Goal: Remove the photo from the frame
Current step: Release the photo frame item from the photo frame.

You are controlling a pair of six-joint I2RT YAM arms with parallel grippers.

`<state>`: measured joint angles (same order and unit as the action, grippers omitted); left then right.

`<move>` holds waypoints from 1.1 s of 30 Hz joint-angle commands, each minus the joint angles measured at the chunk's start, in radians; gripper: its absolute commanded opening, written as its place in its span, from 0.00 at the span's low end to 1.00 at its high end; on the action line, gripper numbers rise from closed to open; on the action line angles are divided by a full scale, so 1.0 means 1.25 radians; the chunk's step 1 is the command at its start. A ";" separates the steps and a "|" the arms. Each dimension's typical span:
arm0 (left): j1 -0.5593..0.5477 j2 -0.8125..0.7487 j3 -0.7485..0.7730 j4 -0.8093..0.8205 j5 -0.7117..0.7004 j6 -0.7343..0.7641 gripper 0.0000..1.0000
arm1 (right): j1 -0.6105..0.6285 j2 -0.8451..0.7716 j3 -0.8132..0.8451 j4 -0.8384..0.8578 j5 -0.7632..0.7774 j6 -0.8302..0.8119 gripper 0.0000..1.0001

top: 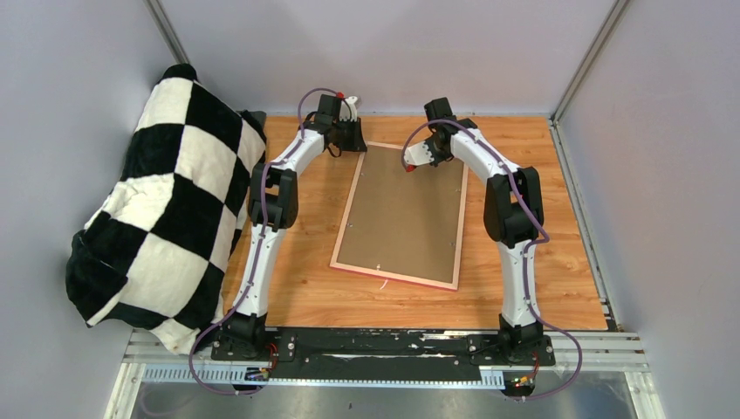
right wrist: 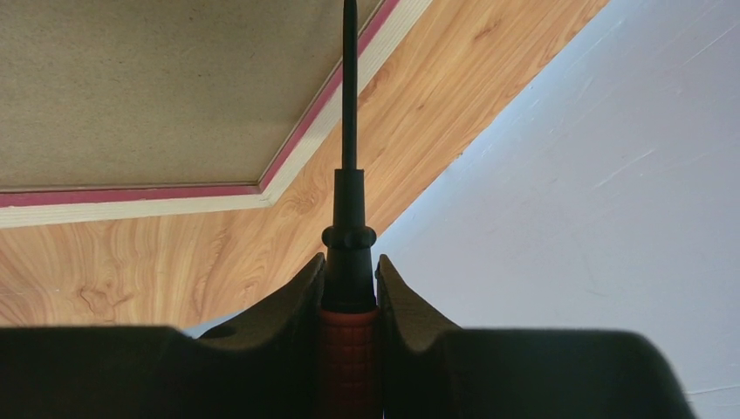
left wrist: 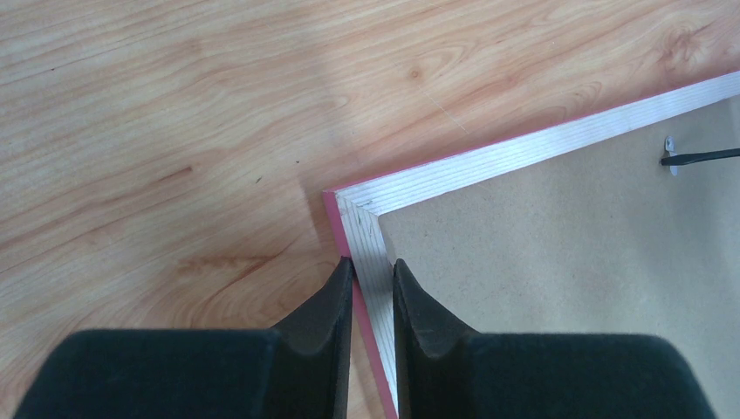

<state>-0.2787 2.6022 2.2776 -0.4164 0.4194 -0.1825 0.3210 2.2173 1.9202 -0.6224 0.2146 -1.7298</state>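
Lying face down on the wooden surface (top: 567,288), backing board (top: 401,218) up, the frame (left wrist: 489,157) hides the photo beneath, its far-left corner rail pinched in the narrow left pincer (left wrist: 373,267), seemingly to steady it, while the right pincer (right wrist: 349,272) clamps a screwdriver (right wrist: 349,201) aimed at a clip (left wrist: 668,142).

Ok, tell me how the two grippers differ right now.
The left gripper grips the frame by its rail; the right gripper holds a screwdriver. The left gripper sits at a far corner; the right gripper is above the backing board. Both are shut on something.
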 commanded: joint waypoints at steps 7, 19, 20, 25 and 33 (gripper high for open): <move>-0.016 0.067 -0.017 -0.105 0.010 0.013 0.02 | -0.012 -0.004 -0.029 -0.053 0.051 -0.036 0.00; -0.016 0.068 -0.015 -0.107 0.010 0.014 0.02 | -0.012 -0.004 -0.015 -0.072 0.042 -0.037 0.00; -0.016 0.068 -0.016 -0.107 0.010 0.014 0.02 | -0.011 -0.002 -0.007 -0.072 0.026 -0.022 0.00; -0.016 0.068 -0.015 -0.107 0.010 0.014 0.02 | -0.008 -0.005 0.030 -0.076 -0.038 0.064 0.00; -0.015 0.069 -0.012 -0.110 0.010 0.014 0.02 | -0.005 -0.118 0.018 -0.060 -0.124 0.454 0.00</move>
<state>-0.2787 2.6026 2.2787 -0.4175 0.4191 -0.1825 0.3202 2.2013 1.9644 -0.6674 0.1318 -1.4673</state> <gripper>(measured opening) 0.185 0.276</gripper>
